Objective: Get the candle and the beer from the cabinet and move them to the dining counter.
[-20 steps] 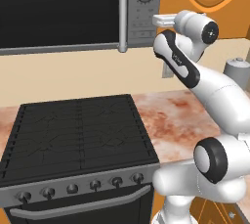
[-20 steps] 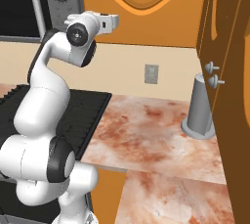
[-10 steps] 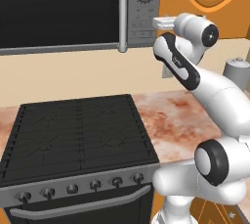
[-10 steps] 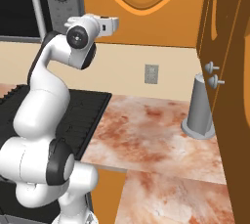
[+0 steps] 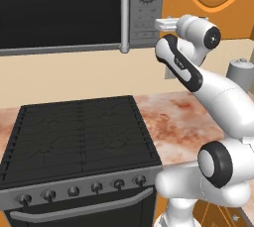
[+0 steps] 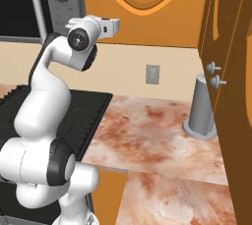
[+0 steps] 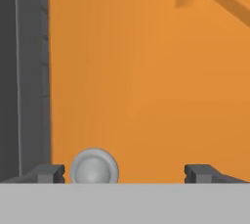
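Room: we see a rendered kitchen with a marbled counter [image 6: 147,135], a black stove [image 5: 79,137] at its left end, and a microwave [image 5: 64,13] mounted on the wall above the stove.
Cabinet: the orange cabinet [image 6: 147,8] hangs on the wall just right of the microwave; its arched raised-panel door is shut, flush with the frame.
Door knob: a round grey knob [image 7: 94,168] sits near the door's edge beside the microwave; in the hand view it lies between the two finger tips, closer to the left one.
Candle and beer: we judge both are behind the shut door, since the task places them in the cabinet; we cannot confirm either.
Reason for placement: the door must be opened before anything inside can be reached, so the hand is aimed at the knob.
Gripper: the gripper [image 7: 124,173] has its jaws spread wide and grasps nothing; the knob is not yet touched, as far as we can tell.
Arm pose: the arm rises from the base, elbow bent upward, with the wrist level and the hand pointed horizontally at the lower part of the door.
Other items: a grey canister [image 6: 201,108] stands at the counter's right end, beside a tall orange cupboard [image 6: 231,71] with two small knobs.
Step in hand: we judge this to be the approach to the knob; no item has been retrieved.
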